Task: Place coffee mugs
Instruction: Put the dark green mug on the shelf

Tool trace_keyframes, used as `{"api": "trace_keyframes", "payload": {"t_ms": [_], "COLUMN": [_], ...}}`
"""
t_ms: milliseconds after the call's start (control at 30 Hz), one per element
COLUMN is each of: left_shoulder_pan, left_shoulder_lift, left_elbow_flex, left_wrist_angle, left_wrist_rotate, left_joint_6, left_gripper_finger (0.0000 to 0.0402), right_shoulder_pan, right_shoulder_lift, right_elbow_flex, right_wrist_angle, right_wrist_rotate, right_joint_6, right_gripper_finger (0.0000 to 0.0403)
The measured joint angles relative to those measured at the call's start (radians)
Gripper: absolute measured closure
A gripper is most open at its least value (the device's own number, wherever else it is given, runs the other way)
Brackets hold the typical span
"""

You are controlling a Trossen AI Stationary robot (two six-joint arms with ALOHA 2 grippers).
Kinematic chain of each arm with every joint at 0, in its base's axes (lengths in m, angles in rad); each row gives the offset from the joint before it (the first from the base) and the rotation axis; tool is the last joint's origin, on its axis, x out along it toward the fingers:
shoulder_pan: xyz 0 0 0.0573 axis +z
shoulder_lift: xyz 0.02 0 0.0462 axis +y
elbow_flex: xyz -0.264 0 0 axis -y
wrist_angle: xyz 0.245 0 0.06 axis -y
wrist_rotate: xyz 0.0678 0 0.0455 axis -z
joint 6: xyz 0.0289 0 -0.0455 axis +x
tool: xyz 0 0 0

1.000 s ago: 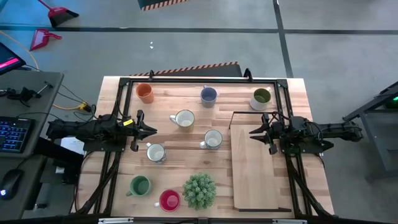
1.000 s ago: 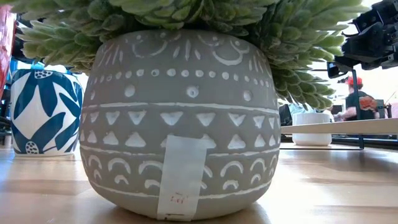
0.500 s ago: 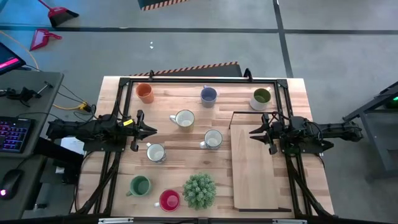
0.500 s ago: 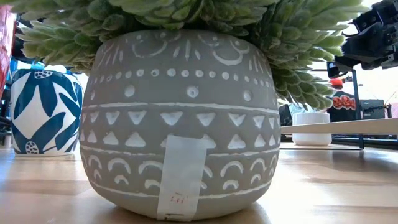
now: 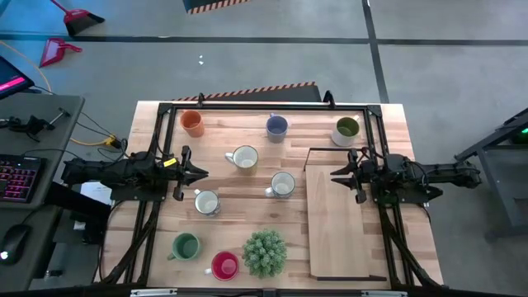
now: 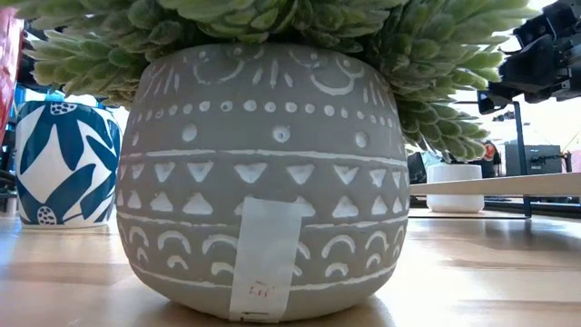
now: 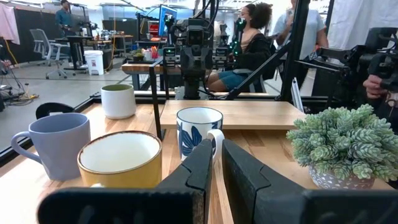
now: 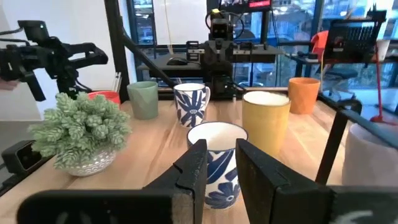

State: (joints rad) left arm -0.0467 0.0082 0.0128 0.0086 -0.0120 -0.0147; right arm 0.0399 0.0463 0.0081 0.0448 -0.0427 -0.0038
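So the mugs were all sitting loose on the left and middle of the table (image 5: 157, 124), none gripped. Orange mug (image 5: 192, 123), blue-grey mug (image 5: 276, 126) and olive green mug (image 5: 346, 129) lined the far edge. Three white ones made a loose cluster in the middle: one with a yellowish outside (image 5: 244, 157), one (image 5: 282, 184) just left of the raised board (image 5: 337, 239), and one (image 5: 206, 201) closest to the left arm. The green mug (image 5: 185, 246) and red mug (image 5: 224, 265) sat near the front edge, with the spiky plant (image 5: 265, 252) right beside the red one.

My read was that the board was the drop-off spot, since it had nothing on it and every mug was off it, so the job looked barely started.

The left gripper (image 5: 198, 173) hovered at the table's left side, pointing inward, just behind that nearest white mug. Its jaws showed only a thin gap in the wrist view, basically closed on nothing. The right gripper (image 5: 338, 176) hung over the board's far end, facing the middle white mug, jaws likewise nearly together and holding nothing. Both seemed parked facing the cluster, ready to reach in.
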Motion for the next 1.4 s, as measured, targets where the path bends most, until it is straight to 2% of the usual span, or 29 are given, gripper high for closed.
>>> {"api": "trace_keyframes", "payload": {"t_ms": [200,467,567,1100,1267,1400], "left_shoulder_pan": [0.000,0.000,0.000,0.000,0.000,0.000], "left_shoulder_lift": [0.000,0.000,0.000,0.000,0.000,0.000], "left_elbow_flex": [0.000,0.000,0.000,0.000,0.000,0.000], "left_wrist_angle": [0.000,0.001,0.004,0.056,0.072,0.102], "left_wrist_rotate": [0.000,0.000,0.000,-0.033,-0.020,-0.021], "left_joint_6": [0.000,0.001,0.023,0.013,-0.117,-0.138], "left_gripper_finger": [0.0375,0.0375,0.0375,0.0375,0.0375,0.0375], "right_shoulder_pan": [0.000,0.000,0.000,0.000,0.000,0.000], "right_shoulder_lift": [0.000,0.000,0.000,0.000,0.000,0.000], "right_elbow_flex": [0.000,0.000,0.000,0.000,0.000,0.000], "right_wrist_angle": [0.052,0.112,0.112,0.111,0.110,0.103], "right_wrist_rotate": [0.066,0.094,0.094,0.103,0.103,0.103], "right_joint_6": [-0.022,0.222,0.263,0.230,0.189,0.193], "right_gripper_finger": [0.0330,0.0330,0.0330,0.0330,0.0330,0.0330]}}
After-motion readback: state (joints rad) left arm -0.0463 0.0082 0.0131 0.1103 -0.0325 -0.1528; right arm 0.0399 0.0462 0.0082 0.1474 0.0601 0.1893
